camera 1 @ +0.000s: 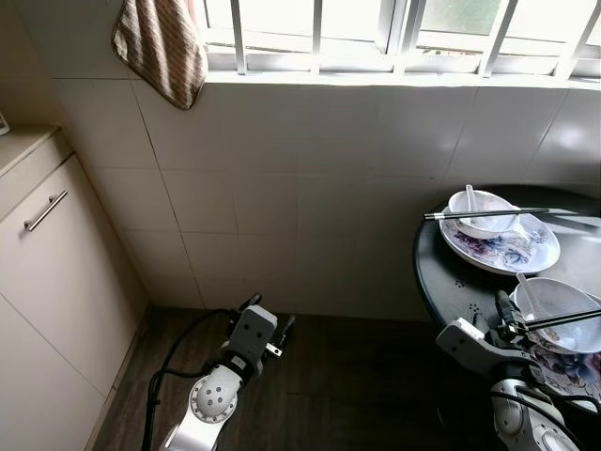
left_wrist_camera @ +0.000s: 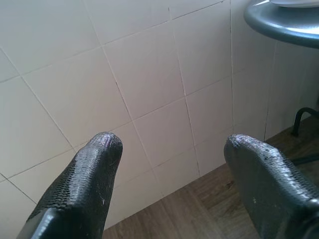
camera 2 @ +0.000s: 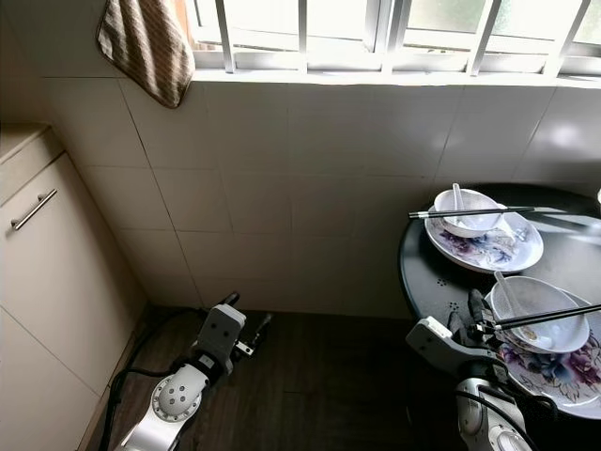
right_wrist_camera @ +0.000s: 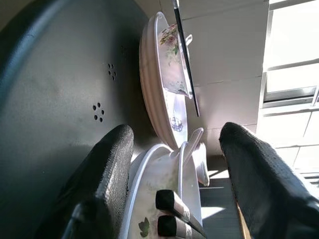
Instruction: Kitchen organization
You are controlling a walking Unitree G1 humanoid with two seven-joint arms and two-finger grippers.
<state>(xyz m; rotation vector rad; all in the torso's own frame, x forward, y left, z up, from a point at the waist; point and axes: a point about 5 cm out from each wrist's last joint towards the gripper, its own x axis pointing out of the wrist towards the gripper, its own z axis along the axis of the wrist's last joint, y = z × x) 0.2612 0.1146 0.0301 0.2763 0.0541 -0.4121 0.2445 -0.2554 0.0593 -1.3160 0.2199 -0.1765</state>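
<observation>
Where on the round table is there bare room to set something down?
Bare dark top lies at the table's left edge, left of the far plate and near bowl. The right gripper side is crowded with dishes and chopsticks.

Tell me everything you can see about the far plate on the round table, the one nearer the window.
The far plate is round and white with a purple-blue floral print, and looks like glazed ceramic. It lies flat on the dark round table, near the tiled wall. A white bowl with a white spoon in it sits on the plate, and dark chopsticks lie across the bowl's rim. Neither gripper touches it.
</observation>
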